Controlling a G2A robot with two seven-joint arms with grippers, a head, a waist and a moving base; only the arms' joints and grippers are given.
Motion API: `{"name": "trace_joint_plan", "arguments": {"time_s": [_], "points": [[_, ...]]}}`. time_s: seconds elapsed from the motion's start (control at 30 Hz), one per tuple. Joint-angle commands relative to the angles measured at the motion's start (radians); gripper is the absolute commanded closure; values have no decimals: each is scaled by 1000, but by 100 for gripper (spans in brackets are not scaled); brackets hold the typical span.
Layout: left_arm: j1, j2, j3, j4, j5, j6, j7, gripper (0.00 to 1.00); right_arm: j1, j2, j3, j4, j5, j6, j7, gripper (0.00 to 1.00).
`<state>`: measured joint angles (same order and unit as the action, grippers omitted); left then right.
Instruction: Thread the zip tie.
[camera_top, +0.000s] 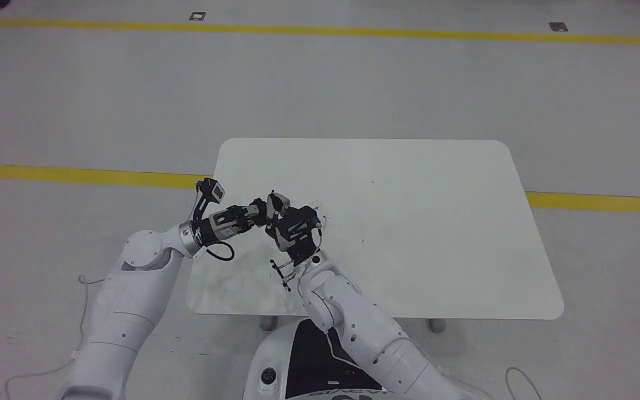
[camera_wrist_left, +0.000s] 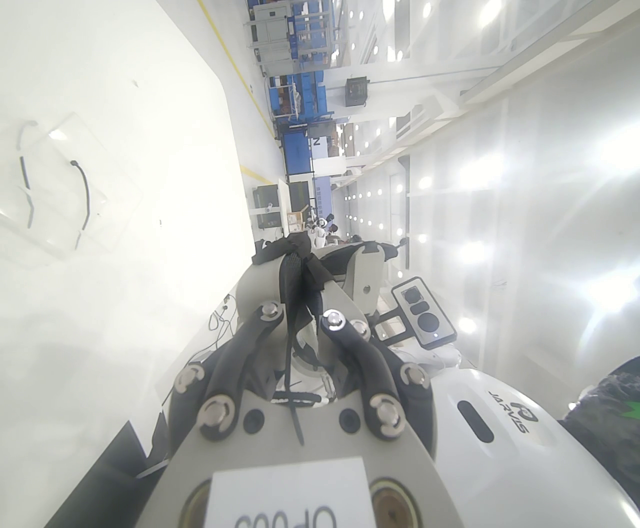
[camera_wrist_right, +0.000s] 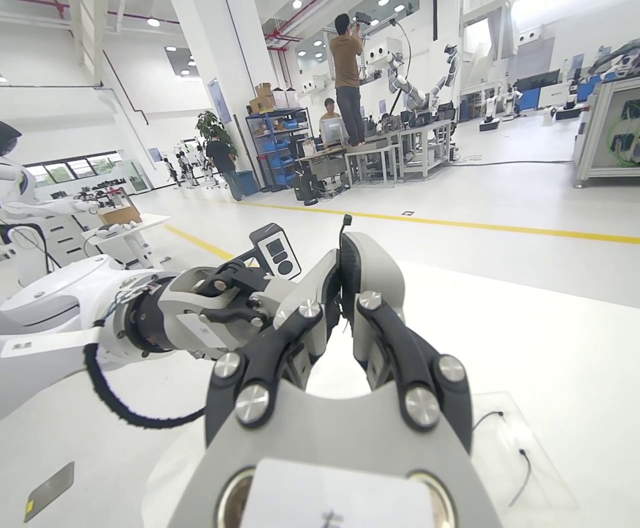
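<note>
Both the left gripper (camera_wrist_left: 305, 280) and right gripper (camera_wrist_right: 342, 270) pinch the zip tie (camera_wrist_right: 345, 227); misalignment may drive tail past head.

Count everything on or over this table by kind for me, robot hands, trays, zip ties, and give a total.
Hands: 2, left hand and right hand, both shut
Clear tray: 1
Zip ties: 3, one zip tie gripped between the hands, two spare ties lying on that tray
Total: 6
</note>
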<state>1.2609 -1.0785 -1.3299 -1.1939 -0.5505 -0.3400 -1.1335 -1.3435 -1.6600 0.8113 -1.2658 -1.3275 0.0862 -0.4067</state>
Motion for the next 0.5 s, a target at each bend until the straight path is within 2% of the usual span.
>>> {"name": "trace_joint_plan", "arguments": {"time_s": [0.0,0.3,0.33,0.37,0.4,0.47], "points": [[0,0,0,0,0,0,0,100,1,-1,0,3,2,0,-1,100],[0,0,0,0,0,0,0,100,7,-4,1,22,11,1,-5,100],[0,0,0,0,0,0,0,100,7,-4,1,23,12,2,-4,88],[0,0,0,0,0,0,0,100,7,-5,2,24,9,11,-6,24],[0,0,0,0,0,0,0,100,6,-5,1,24,5,18,-7,0],[0,0,0,0,0,0,0,100,4,-6,-1,19,3,19,-10,0]]}}
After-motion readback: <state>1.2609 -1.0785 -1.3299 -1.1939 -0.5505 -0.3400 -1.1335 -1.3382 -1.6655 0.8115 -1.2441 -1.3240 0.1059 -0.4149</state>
